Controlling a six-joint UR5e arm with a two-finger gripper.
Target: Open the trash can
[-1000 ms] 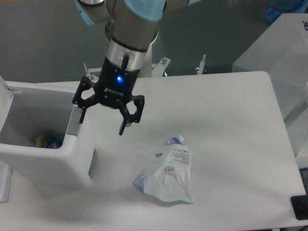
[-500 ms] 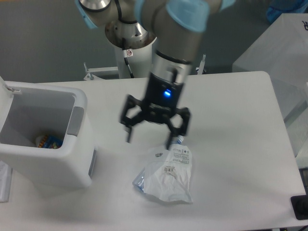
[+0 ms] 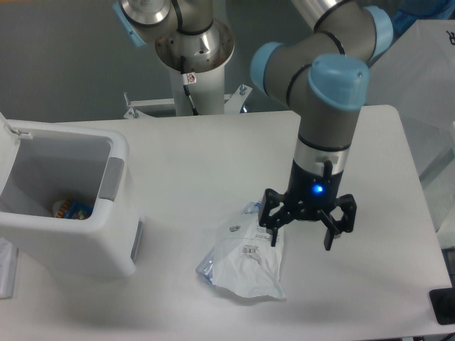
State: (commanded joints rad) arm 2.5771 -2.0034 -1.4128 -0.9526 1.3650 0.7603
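Hand [image 3: 301, 240]: pointing down over the table, fingers spread wide apart, gripping nothing; blue light lit on the wrist above.
Left finger [image 3: 274, 229]: tip over the upper right edge of the white plastic bag; cannot tell whether touching.
Right finger [image 3: 330, 238]: over bare table, clear of the bottle.
Bin [image 3: 67, 206]: well off to the left of the hand, at the table's left edge; white, boxy, standing upright, already open with the inside in view.
Lid [image 3: 8, 135]: swung up at the bin's far left side, only partly in frame.
Grey tab [image 3: 110, 179]: on the bin's rim on the side facing the hand.
Inside the bin: a small blue and orange item [image 3: 71, 209] at the bottom.
Bottle [image 3: 245, 254]: clear, lying on the table just below and left of the hand, mostly covered by a white printed plastic bag, cap end toward the hand.
Table [image 3: 213, 156]: white, rounded corners.
Arm base [image 3: 193, 50]: behind the table, up and left of the hand.
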